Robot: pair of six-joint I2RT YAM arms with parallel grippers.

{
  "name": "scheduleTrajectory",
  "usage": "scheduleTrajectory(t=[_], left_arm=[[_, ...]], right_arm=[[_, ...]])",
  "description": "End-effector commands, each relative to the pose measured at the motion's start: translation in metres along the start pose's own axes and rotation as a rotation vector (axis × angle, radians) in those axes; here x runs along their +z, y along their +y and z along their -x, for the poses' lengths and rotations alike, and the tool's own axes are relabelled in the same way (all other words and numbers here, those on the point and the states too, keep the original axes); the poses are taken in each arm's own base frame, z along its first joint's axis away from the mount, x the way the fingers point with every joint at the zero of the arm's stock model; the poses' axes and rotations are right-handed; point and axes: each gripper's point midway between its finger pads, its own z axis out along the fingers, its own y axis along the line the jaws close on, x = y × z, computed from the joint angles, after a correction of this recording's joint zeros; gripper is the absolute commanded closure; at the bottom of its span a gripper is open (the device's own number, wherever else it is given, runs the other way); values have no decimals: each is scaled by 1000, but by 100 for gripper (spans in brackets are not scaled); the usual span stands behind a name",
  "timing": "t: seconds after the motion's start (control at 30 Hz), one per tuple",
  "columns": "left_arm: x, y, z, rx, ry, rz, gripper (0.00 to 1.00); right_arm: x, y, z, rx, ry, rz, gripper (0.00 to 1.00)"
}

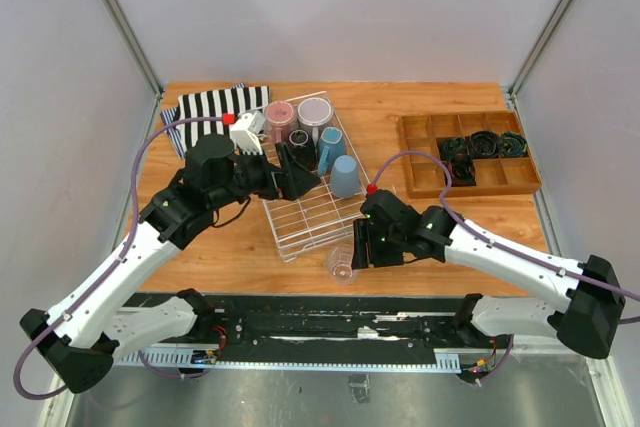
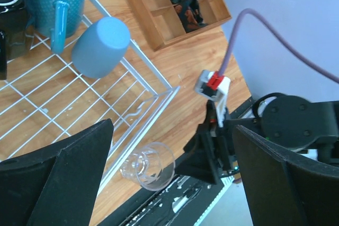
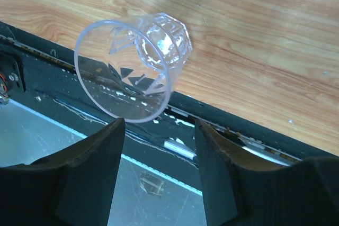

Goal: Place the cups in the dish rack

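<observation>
The white wire dish rack (image 1: 292, 219) lies mid-table. It holds a pink cup (image 1: 279, 119), a grey-lilac cup (image 1: 314, 112), a dark mug (image 1: 300, 142), a blue-grey mug (image 1: 328, 147) and a light blue tumbler (image 1: 345, 175). A clear glass (image 1: 341, 262) stands upright on the wood at the table's near edge, outside the rack. In the right wrist view the glass (image 3: 132, 62) has its mouth towards the camera. My right gripper (image 3: 159, 130) is open just short of its rim, nothing between the fingers. My left gripper (image 1: 300, 172) hangs wide open over the rack, empty.
A brown wooden compartment tray (image 1: 470, 152) with dark items stands at the right. A black-and-white striped cloth (image 1: 215, 107) lies at the back left. The black rail (image 3: 254, 141) runs just below the glass.
</observation>
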Motion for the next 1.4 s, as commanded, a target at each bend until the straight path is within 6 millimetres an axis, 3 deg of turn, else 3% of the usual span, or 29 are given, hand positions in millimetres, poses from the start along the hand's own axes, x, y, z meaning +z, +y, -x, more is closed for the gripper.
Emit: scheduleTrajectory(t=[0.0, 0.37, 0.6, 0.73, 0.87, 1.07, 1.27, 1.37], left_arm=[[-14, -14, 5, -14, -22, -61, 0], [-38, -29, 15, 10, -39, -99, 0], [-43, -37, 16, 8, -37, -130, 0], [-41, -43, 14, 5, -14, -158, 0], [-35, -46, 12, -4, 10, -179, 0], [-20, -48, 11, -68, 27, -254, 0], [-14, -57, 22, -268, -2, -416, 0], [-10, -63, 23, -408, -1, -489, 0]], right_arm=[[15, 11, 10, 85, -98, -14, 45], [33, -6, 10, 158, -130, -139, 48], [49, -3, 8, 141, -104, -172, 81], [46, -1, 2, 120, -81, -179, 99], [20, 1, -4, 110, -83, -146, 99], [-44, 10, 3, 135, -167, -12, 99], [-115, 23, 55, 237, -518, 220, 99], [-142, 17, 86, 279, -687, 290, 99]])
